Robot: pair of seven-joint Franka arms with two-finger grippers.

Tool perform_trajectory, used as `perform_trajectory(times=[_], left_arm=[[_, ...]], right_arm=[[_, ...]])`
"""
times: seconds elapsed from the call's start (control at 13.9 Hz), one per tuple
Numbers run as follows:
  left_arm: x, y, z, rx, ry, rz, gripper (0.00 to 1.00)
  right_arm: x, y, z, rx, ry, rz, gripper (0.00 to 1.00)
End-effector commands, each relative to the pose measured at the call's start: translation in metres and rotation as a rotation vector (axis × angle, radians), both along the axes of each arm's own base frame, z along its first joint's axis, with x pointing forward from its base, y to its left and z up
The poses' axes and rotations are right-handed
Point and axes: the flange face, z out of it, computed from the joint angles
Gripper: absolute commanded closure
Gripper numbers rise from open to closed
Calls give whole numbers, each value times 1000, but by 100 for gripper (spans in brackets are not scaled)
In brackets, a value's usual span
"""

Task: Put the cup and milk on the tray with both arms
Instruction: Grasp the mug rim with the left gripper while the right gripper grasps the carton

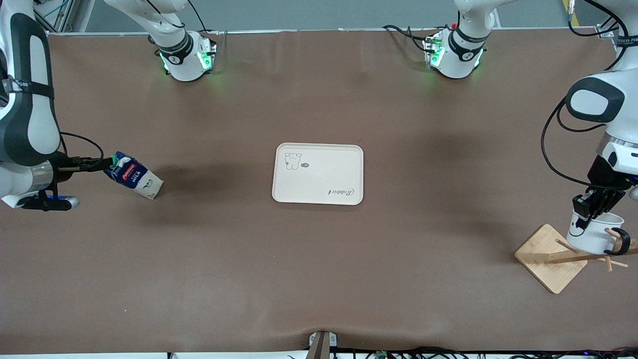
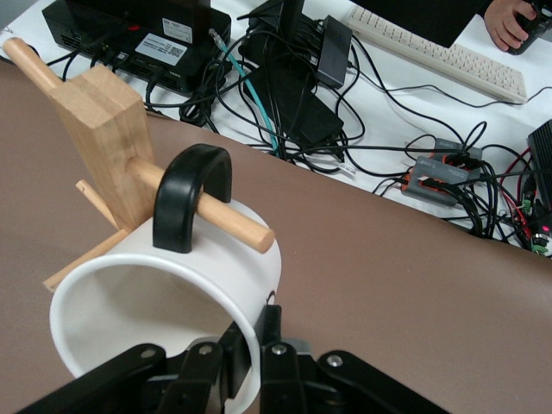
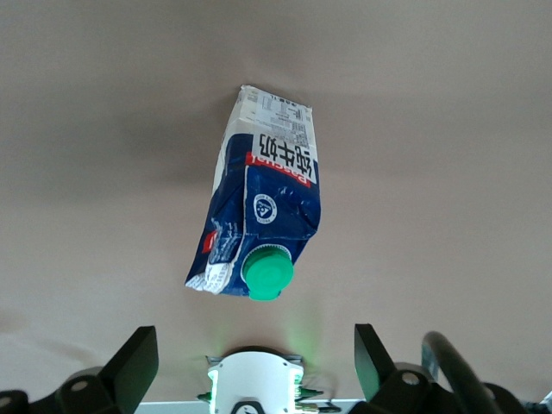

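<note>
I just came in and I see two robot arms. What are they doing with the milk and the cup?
They are meant to put both on the tray, which sits bare in the middle of the table. The left gripper has shut on the rim of the cup, whose black handle hangs on a peg of the wooden rack. The right gripper is open beside the cap end of the milk, which stands upright toward the right arm's end, not held.

Glossy white ceramic-looking cup (image 2: 172,285) with shiny black handle, pale bare-wood peg rack (image 2: 103,129), creased printed-paper milk carton (image 3: 263,203), matt cream tray (image 1: 319,174), matt brown table covering (image 1: 319,279).
</note>
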Motion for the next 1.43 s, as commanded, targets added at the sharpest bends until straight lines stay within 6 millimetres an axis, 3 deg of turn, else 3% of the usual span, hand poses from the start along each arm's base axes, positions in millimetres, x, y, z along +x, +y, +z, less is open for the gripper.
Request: perform_trajectory(times=[0.0, 0.36, 0.79, 1.0, 1.22, 1.36], left_arm=[[-8, -7, 20, -16, 25, -21, 100], [-14, -10, 46, -31, 67, -43, 100], [-30, -28, 70, -85, 157, -40, 100], [-29, -58, 72, -141, 221, -23, 100], [-26, -100, 79, -209, 285, 21, 100], [-27, -133, 73, -240, 323, 33, 100]], right_arm=[[-18, 18, -8, -53, -18, -130, 0], [-31, 27, -25, -73, -10, -166, 0], [-34, 28, -26, -110, 9, -230, 0], [-34, 23, -33, -117, -5, -250, 0], [-36, 21, -42, -118, -22, -253, 0], [-38, 16, -49, -118, -30, -258, 0]])
